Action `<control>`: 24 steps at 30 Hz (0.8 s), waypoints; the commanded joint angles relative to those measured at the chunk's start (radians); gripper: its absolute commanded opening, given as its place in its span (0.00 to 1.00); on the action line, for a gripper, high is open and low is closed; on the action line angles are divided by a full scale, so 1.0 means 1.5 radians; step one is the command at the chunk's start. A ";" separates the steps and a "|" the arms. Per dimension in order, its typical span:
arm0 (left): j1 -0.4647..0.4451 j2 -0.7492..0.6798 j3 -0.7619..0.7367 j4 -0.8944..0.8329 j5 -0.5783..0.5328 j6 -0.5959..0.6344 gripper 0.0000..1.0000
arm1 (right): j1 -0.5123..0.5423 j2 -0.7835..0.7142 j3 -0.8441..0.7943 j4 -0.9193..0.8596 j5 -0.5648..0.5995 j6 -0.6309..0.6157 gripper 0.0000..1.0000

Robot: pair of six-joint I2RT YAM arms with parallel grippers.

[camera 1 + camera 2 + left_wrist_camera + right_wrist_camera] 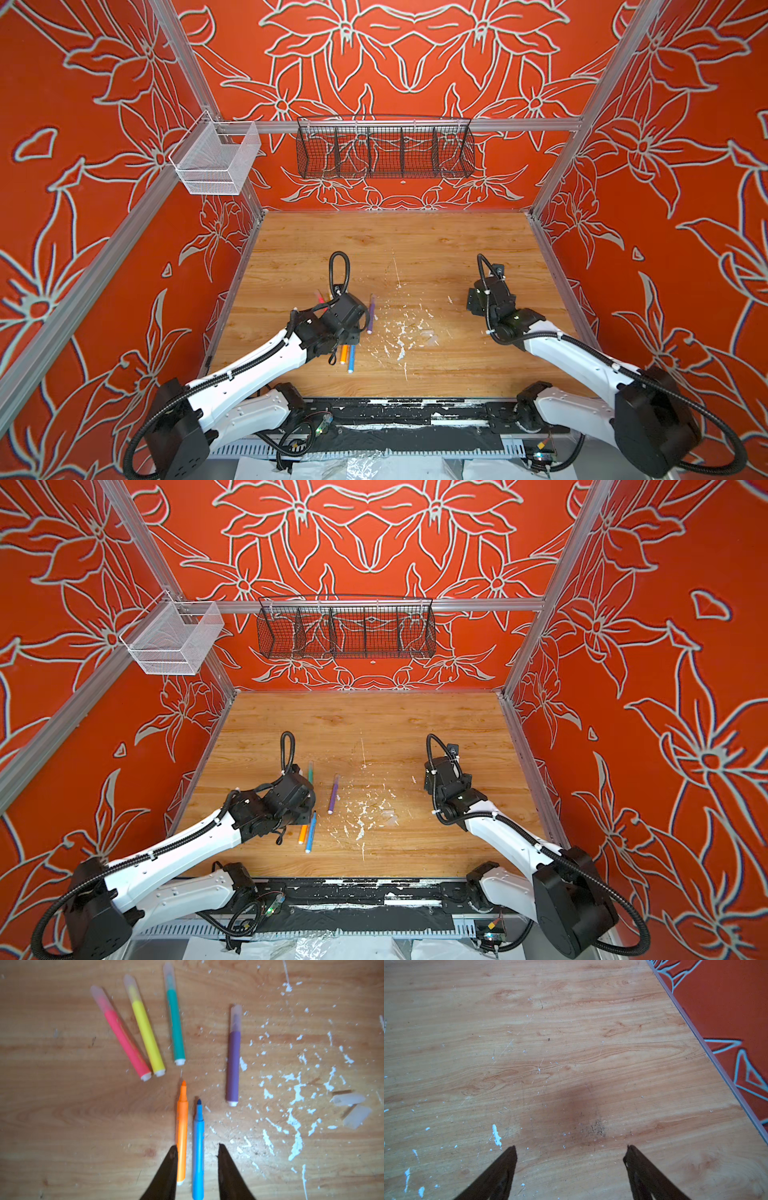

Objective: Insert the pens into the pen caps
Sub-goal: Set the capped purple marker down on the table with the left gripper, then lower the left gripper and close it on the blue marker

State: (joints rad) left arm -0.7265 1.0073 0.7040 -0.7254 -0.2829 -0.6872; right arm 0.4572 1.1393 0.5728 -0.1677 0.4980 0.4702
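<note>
Here, left gripper (197, 1146): in the left wrist view its jaws stand partly apart astride the blue pen (198, 1130), clasping nothing; wood shows on both sides of the barrel.
Orange pen (182, 1126): uncapped, just beside the blue one, with its rear end passing under one finger (166, 1174).
Capped pens: the pink pen (124, 1036), yellow pen (147, 1036), green pen (176, 1026) and purple pen (233, 1064) each wear a clear cap.
Loose caps (347, 1099): two clear tubes side by side, well apart from the bare pens.
Risk: closing here would likely catch or shove the orange barrel too, as a finger hangs over it. A round barrel may also roll, and the caps are faint among the white flecks, so easily misjudged.
Right gripper (571, 1146): in the right wrist view its jaws are spread wide over bare wood, with nothing between them.
Table (415, 249): in both top views a wood-grain top, scuffed white near the middle; the pens lie under the left arm.
Room: red walls with pale flower outlines, a black wire basket (316, 153) and a white mesh basket (216, 162) hung on a metal rail.
</note>
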 commanded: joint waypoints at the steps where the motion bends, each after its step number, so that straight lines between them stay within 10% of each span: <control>1: -0.015 -0.049 -0.038 -0.033 0.026 -0.058 0.31 | -0.004 0.004 0.010 -0.006 0.011 -0.004 0.84; 24: -0.091 0.178 -0.062 0.073 0.071 -0.095 0.25 | -0.004 -0.017 -0.004 -0.007 0.000 -0.003 0.84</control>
State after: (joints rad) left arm -0.8577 1.2636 0.6144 -0.6178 -0.1764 -0.8055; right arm 0.4572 1.1122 0.5728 -0.1707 0.4957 0.4702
